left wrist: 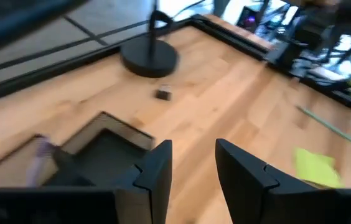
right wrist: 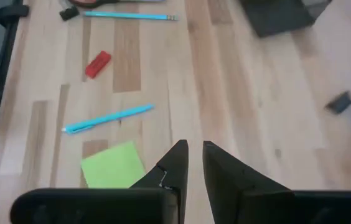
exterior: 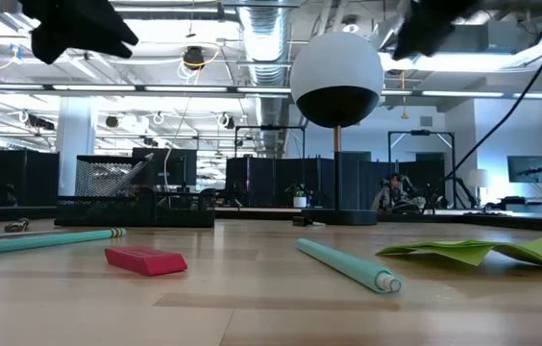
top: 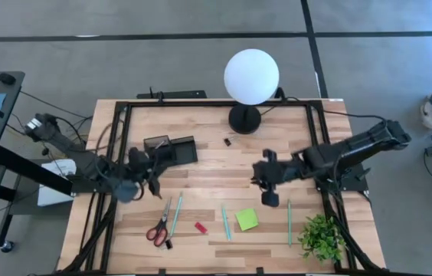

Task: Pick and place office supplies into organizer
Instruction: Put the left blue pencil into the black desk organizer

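surface: pale wood table (top: 216, 146) with a black frame along its edges, on a grey floor. beyond it, an open office with exposed ceiling ducts and dark desks.

organizer (top: 171, 149): one, black, toward the back left of the table, near the left gripper.

lamp (top: 251, 77): one, white globe on a round black base, at the back centre.

plant (top: 322, 236): one, at the front right corner.

front of table, counted in the high view:
- scissors (top: 158, 229): one, red handles.
- pens: three; one (top: 176, 215) beside the scissors, one (top: 226, 222) left of the pad, one (top: 289, 221) near the plant.
- pad (top: 247, 219): one, lime green.
- red piece (top: 201, 227): one.
- clip (top: 227, 141): one, near the lamp base.

left gripper (left wrist: 191, 165): above the table by the organizer, fingers spread, nothing between them.

right gripper (right wrist: 194, 155): above the table right of centre, fingers nearly pressed together, nothing between them.
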